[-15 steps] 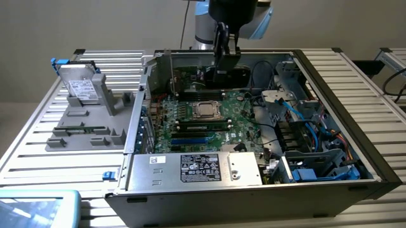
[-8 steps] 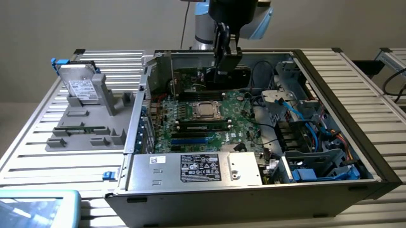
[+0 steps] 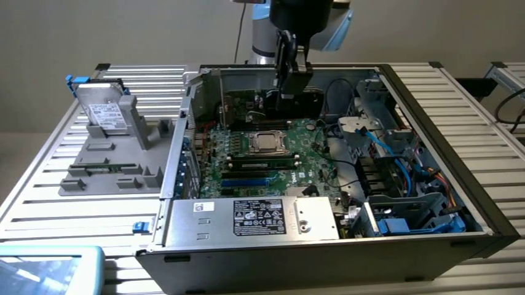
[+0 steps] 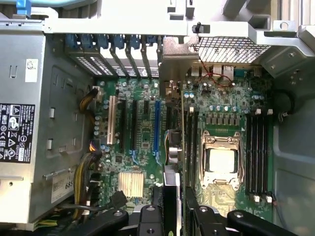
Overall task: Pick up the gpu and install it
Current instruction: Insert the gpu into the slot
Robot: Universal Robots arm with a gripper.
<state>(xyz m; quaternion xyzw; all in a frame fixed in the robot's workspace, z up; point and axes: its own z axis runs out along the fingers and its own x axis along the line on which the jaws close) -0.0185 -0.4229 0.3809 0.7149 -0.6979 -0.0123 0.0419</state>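
From the exterior view you get the pose: the arm (image 3: 299, 15) comes straight down into the open computer case (image 3: 492, 227), the claw (image 3: 289, 70) pointing at the motherboard (image 3: 254, 166), and the gpu (image 3: 293, 95) hanging upright below it. The wrist view gives you the grip: the fingers (image 4: 147, 219) are clamped on either side of the gpu (image 4: 171, 191), seen edge-on. It reaches out ahead of the claw (image 4: 173, 216), between the expansion slots (image 4: 157, 125) and the processor socket (image 4: 220, 160). The power supply (image 4: 24, 123) lies right beside the slots.

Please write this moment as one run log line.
gripper: shut on gpu | gpu: upright, held above motherboard, not yet installed | place: over open computer case
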